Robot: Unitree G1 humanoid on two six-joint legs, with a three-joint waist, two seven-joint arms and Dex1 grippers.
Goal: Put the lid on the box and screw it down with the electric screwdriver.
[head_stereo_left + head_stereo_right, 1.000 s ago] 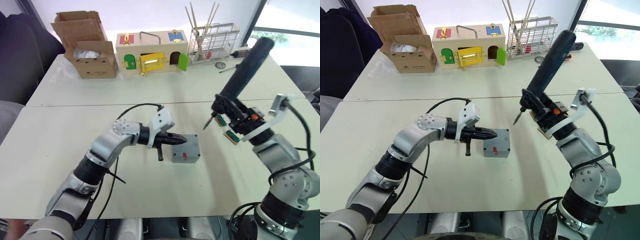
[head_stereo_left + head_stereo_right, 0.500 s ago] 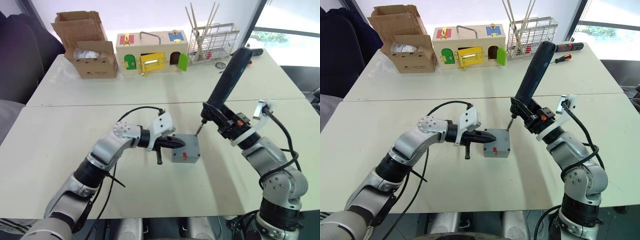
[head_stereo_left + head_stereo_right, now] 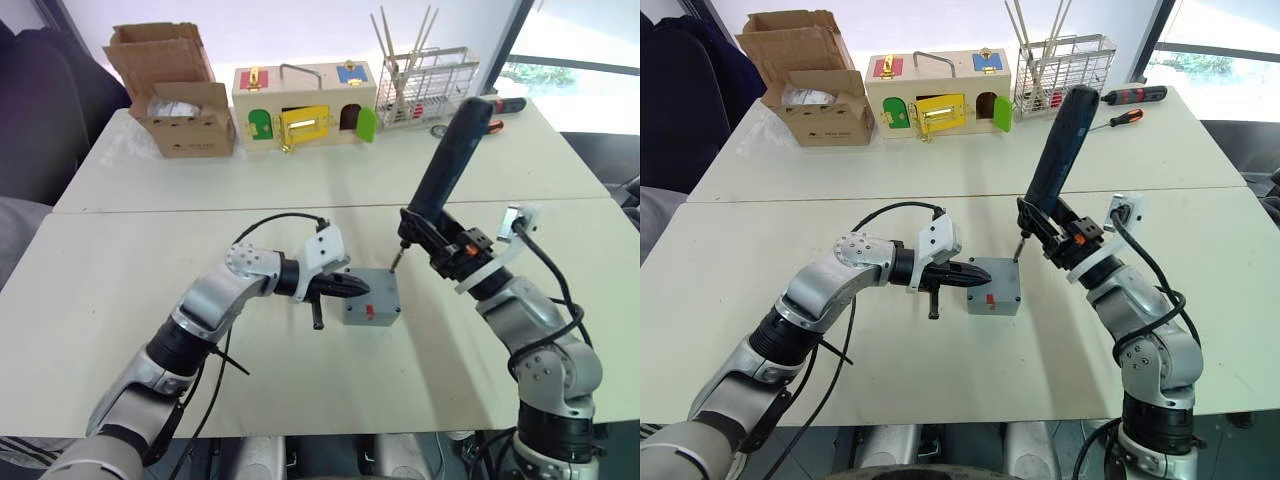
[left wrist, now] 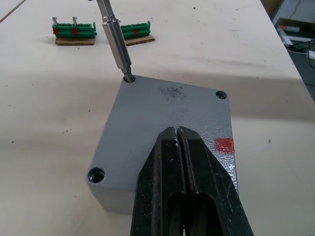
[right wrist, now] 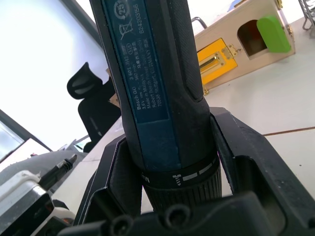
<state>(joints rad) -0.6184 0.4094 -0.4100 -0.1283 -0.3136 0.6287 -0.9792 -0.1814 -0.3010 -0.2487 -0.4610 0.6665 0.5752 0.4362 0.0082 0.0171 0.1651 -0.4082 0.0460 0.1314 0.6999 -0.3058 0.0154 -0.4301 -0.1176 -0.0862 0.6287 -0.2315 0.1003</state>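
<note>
We have the lid seated flat on the box, its red mark facing up, and our left gripper rests on top of it with the two black fingers pinched together, holding nothing and, as far as we can judge, pressing the lid down to steady it. The box sits on the near table, roughly midway between our two arms.

Our right gripper is clamped around the barrel of the electric screwdriver, which leans up and away toward the far side. Its metal bit reaches down into the screw hole at the far corner of the lid, on the side away from the left gripper's tips. Whether a screw sits in that hole we cannot tell.

To do this step well, we judge that the bit should stay lined up with the hole's axis, so the tilt of the tool needs watching. The left fingers should keep pressure on the lid so the box does not spin under torque. The other holes, including the near-corner hole, look empty.

Beyond the box, a green terminal strip lies on the table. On the far table we see a cardboard box, a wooden latch box and a wire rack.
</note>
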